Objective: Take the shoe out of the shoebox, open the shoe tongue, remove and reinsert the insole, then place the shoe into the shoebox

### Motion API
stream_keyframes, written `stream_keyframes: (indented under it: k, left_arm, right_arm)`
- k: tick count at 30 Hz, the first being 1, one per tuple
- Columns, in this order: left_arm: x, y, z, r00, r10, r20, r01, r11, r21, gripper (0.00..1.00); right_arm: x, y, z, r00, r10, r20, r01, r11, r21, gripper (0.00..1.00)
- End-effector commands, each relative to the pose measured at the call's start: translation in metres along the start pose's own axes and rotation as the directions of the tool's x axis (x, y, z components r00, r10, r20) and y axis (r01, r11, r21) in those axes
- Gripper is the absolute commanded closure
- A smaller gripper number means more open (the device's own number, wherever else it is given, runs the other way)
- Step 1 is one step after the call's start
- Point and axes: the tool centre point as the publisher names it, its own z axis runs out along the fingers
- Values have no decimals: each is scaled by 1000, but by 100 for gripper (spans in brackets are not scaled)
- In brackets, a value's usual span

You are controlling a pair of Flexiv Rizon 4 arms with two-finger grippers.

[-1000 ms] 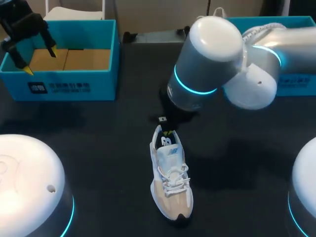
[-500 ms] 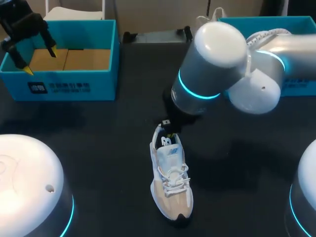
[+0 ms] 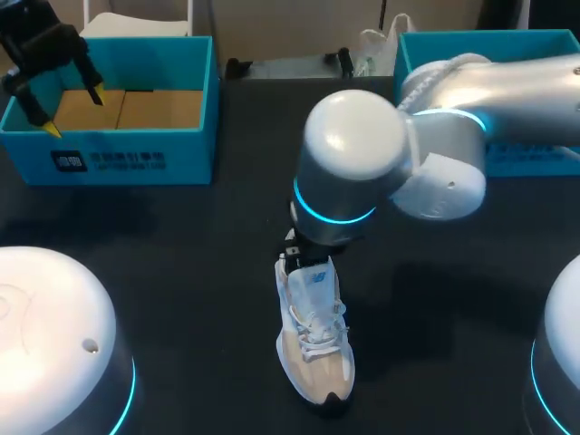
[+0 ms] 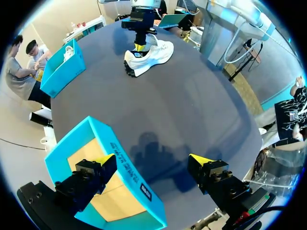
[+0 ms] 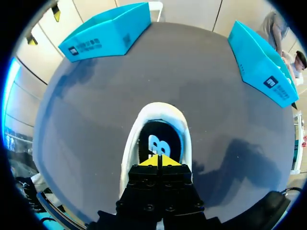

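Right arm comes in from the right and reaches past mid-worktop (image 3: 181, 236), wrist pointing down. Right hand (image 5: 160, 162) at the mouth of the shoe (image 3: 313, 335), fingers clenched together over the insole (image 5: 158, 143); can't tell if they pinch anything. Left hand (image 3: 71, 112) spread wide above the shoebox (image 3: 127, 161), far left. Shoe upright mid-worktop, long axis near to far, toe toward the robot.

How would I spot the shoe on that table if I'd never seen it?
Look at the middle of the dark table, nearer than the two turquoise shoeboxes along its far side. The sneaker lies under the right gripper: the only white, laced thing there.
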Motion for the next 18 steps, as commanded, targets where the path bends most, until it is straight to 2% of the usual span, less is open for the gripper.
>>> stream_keyframes:
  k: [1, 18]
  left_arm:
    - [0, 0, 0, 1000, 0, -2, 0, 1000, -2, 0]
    - [0, 0, 0, 1000, 0, -2, 0, 1000, -2, 0]
  right_arm:
    - [8, 0, 2, 999, 0, 50, 0, 1000, -1, 100]
    - [-13, 4, 25, 979, 45, 201, -44, 999, -8, 100]
